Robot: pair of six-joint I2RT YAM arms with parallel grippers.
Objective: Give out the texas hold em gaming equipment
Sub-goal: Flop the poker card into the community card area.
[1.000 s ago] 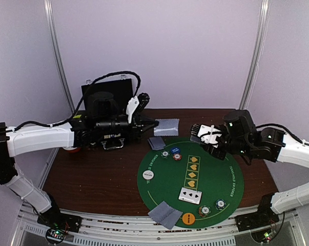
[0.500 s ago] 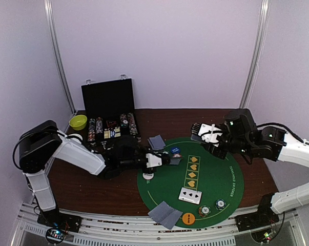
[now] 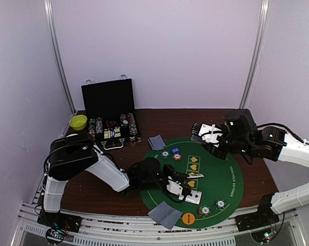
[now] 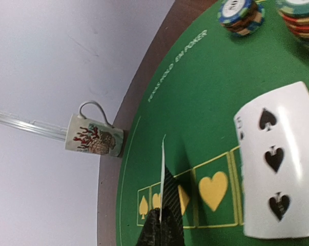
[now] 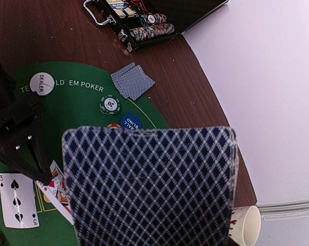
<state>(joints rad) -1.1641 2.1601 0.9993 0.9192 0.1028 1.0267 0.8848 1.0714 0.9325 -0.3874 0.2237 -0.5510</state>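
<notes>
While the left hand (image 4: 162,228) pinched a card (image 4: 163,164) edge-on at lower centre, over the yellow boxes (image 4: 214,192), laying it flat beside the three of spades (image 4: 277,169) looked best; the right hand (image 3: 205,136) clutched the deck (image 5: 151,184).

WALLS: plain pale lilac walls (image 3: 159,51) at the back and both sides | FRAME: 2 slim metal posts (image 3: 58,56) lean up the back corners | TABLE: dark brown wooden table (image 3: 195,115), aluminium rails (image 3: 113,225) along its near edge | LIGHT: soft, even, no hard shadows
</notes>
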